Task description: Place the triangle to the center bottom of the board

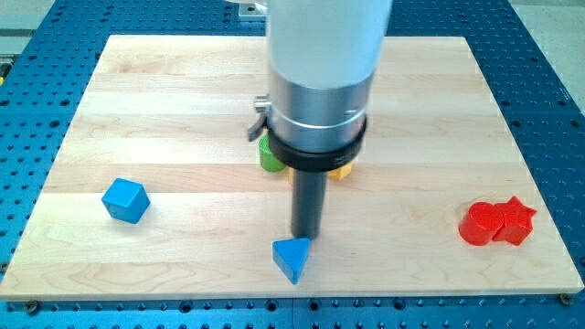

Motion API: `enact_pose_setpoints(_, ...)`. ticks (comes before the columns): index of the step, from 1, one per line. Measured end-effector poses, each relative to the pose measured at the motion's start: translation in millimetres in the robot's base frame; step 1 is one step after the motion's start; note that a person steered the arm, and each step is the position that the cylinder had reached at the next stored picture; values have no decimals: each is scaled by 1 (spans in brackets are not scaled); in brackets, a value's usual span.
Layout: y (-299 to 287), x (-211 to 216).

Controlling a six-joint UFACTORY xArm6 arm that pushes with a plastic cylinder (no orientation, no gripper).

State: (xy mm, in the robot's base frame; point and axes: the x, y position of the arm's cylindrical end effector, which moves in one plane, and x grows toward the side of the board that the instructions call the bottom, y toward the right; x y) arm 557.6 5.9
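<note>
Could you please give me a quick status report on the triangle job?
My tip just above the blue triangle, close or touching. Triangle near the board bottom centre. Nothing in the way; blue cube and red blocks far aside.

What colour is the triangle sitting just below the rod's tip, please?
Blue; the triangle shows clearly in the camera view, right below my tip.

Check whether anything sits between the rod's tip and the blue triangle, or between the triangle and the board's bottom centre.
Nothing visible does. My tip stands just above the blue triangular block, which already lies near the bottom centre of the wooden board.
</note>
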Motion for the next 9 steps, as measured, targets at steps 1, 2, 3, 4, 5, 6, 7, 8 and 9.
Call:
enact_pose_setpoints(1, -47, 3)
enact_pose_setpoints(2, -81, 38)
enact_pose_setpoints(3, -76, 53)
enact_pose_setpoints(4, -17, 41)
enact_pose_setpoints(5, 45, 26)
enact_pose_setpoints(6, 80, 23)
enact_pose_setpoints(7, 75, 23)
enact_pose_setpoints(8, 55, 23)
enact_pose_setpoints(9, 93, 23)
